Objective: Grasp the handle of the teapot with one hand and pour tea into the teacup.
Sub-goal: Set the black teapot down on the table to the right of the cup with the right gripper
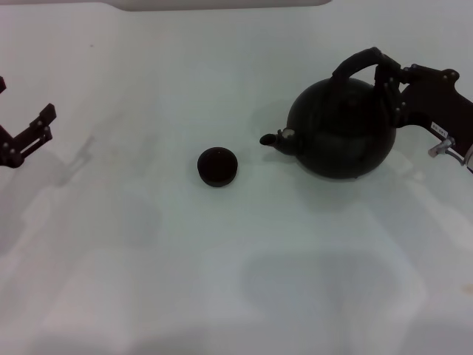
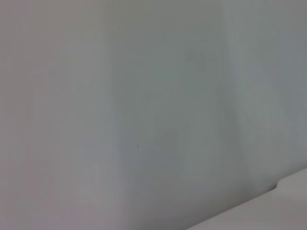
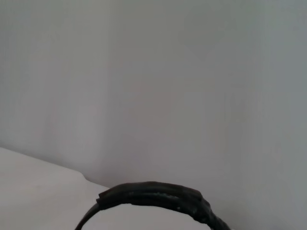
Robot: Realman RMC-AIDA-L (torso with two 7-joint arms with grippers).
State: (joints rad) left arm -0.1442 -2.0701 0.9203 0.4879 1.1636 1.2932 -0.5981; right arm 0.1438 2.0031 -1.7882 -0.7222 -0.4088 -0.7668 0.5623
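Note:
The matte-black teapot (image 1: 341, 132) stands upright on the white table at the right, its spout (image 1: 272, 138) pointing left toward the teacup. The tiny dark teacup (image 1: 217, 166) sits near the middle, a short gap left of the spout. My right gripper (image 1: 386, 72) comes in from the right and is closed on the right end of the arched black handle (image 1: 356, 61). The handle's top also shows in the right wrist view (image 3: 158, 194). My left gripper (image 1: 37, 126) hangs open and empty at the far left edge, well away from both.
The white table (image 1: 222, 281) stretches bare in front of the cup and the teapot. Its far edge (image 1: 222, 6) runs along the top of the head view. The left wrist view shows mostly plain wall, with a sliver of the table at the bottom right.

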